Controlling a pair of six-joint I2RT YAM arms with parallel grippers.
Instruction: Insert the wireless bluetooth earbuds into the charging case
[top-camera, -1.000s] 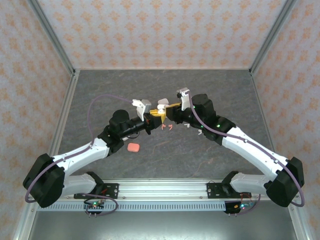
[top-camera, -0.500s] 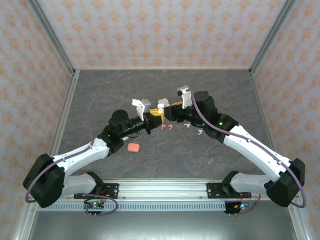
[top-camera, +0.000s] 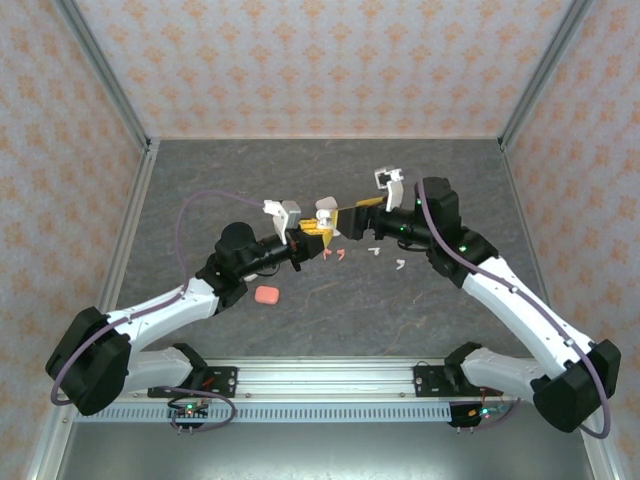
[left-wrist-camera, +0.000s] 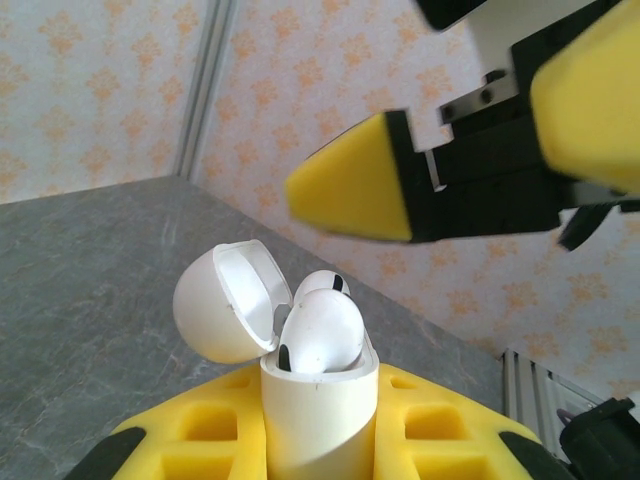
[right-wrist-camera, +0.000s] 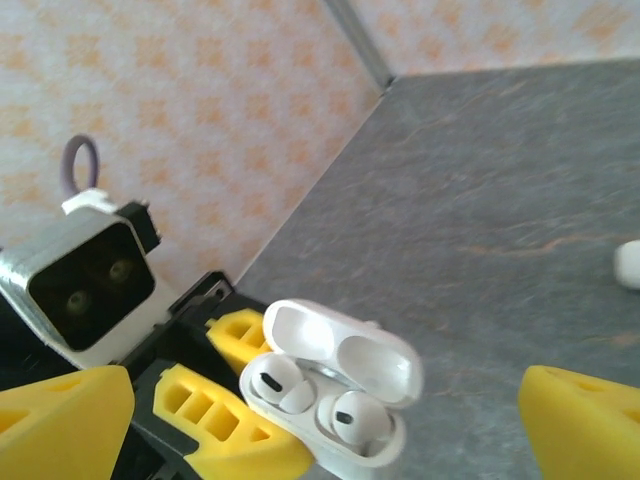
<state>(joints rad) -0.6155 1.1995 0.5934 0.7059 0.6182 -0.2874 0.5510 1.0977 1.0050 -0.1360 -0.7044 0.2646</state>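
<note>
From above, the left pincer (top-camera: 316, 237) is clenched on the white charging case (top-camera: 324, 214) and holds it up over the table (top-camera: 200, 180). The right pincer (top-camera: 358, 212) is wide open with nothing in it, just to the right of the case. Loose earbuds lie on the table below it, a bit nearer to us: two red-pink ones (top-camera: 335, 254) and some white ones (top-camera: 398, 264). The right arm is closer to them, but I don't think it will have to reach down for them. They are too small to tell which way they point.

From the left wrist, the case stands straight up, its lid (left-wrist-camera: 225, 300) flipped back. Two white earbuds (left-wrist-camera: 322, 330) sit inside.

From the right wrist, the case lies low between the spread yellow tips, with both buds in their holes.

A second ago the right pincer was nearly shut and right up against the case. Now it has opened and backed off to the right. The left one has not moved.
</note>
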